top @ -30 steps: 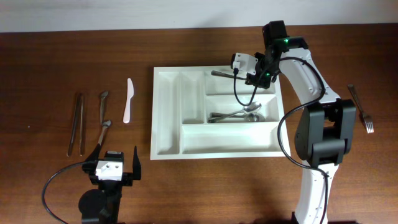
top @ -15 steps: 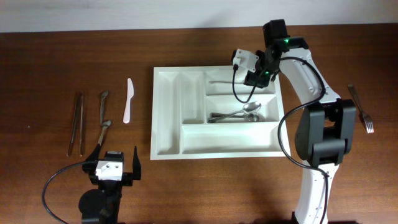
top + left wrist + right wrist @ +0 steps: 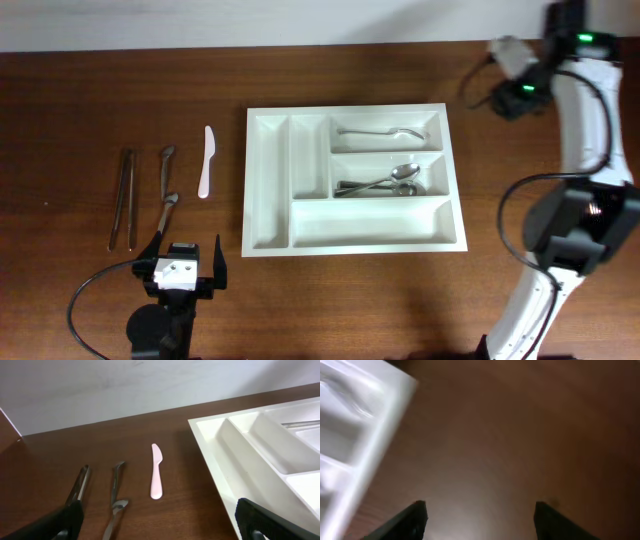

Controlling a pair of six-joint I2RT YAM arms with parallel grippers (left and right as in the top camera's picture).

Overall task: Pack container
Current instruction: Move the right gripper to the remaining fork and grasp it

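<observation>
Overhead, the left gripper [image 3: 188,255] is waiting nearest, jaws apart. Beyond it the white knife [image 3: 206,161] is lying flat, so a shallow pinch is risking a slip. The container [image 3: 268,190] is sitting mid-table. Farthest, the right gripper [image 3: 480,520] is hovering, jaws apart, empty.

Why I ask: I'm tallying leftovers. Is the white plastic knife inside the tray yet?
No, the white knife lies outside, left of the container.
</observation>
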